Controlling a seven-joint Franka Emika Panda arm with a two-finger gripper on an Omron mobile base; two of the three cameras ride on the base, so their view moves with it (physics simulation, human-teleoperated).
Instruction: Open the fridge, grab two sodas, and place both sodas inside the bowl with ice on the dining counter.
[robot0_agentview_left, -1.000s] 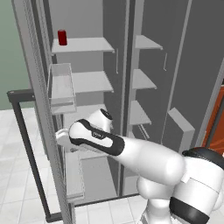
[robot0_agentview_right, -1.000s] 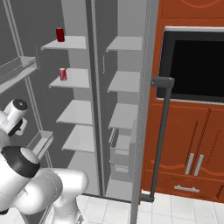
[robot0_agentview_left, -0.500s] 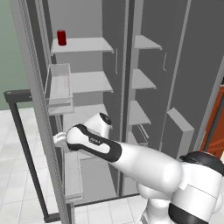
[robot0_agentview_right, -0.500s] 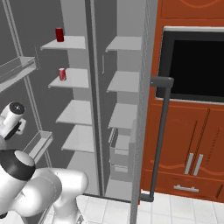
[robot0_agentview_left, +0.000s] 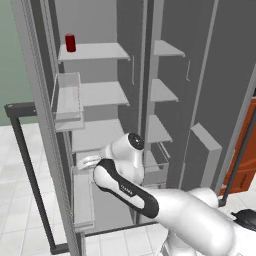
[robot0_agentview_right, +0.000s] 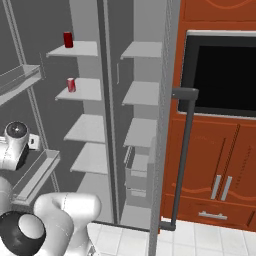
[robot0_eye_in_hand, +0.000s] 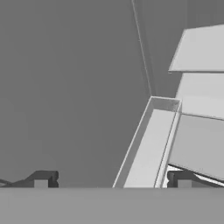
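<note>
The fridge (robot0_agentview_left: 165, 100) stands with both doors swung open, its pale shelves bare but for the sodas. One red soda (robot0_agentview_left: 70, 42) stands on the top left shelf, also seen from the right base (robot0_agentview_right: 68, 39). The second soda (robot0_agentview_right: 71, 84) sits one shelf lower. My gripper (robot0_agentview_left: 85, 162) hangs low by the left door's inner side, well below both cans, and shows at the left edge of the right base view (robot0_agentview_right: 33, 141). In the hand view the gripper (robot0_eye_in_hand: 111, 179) is open and holds nothing, facing a door bin (robot0_eye_in_hand: 148, 148). The bowl and dining counter are out of view.
The left door carries clear bins (robot0_agentview_left: 67, 97) and a dark bar handle (robot0_agentview_left: 30, 165). The right door's handle (robot0_agentview_right: 182, 155) stands before reddish-brown cabinets (robot0_agentview_right: 215, 175) with a black oven window (robot0_agentview_right: 220, 75). A drawer (robot0_agentview_right: 137, 172) sits low in the right compartment.
The arm has shifted a little to the right and downward beside the left door. The gripper stays open and the sodas have not moved.
</note>
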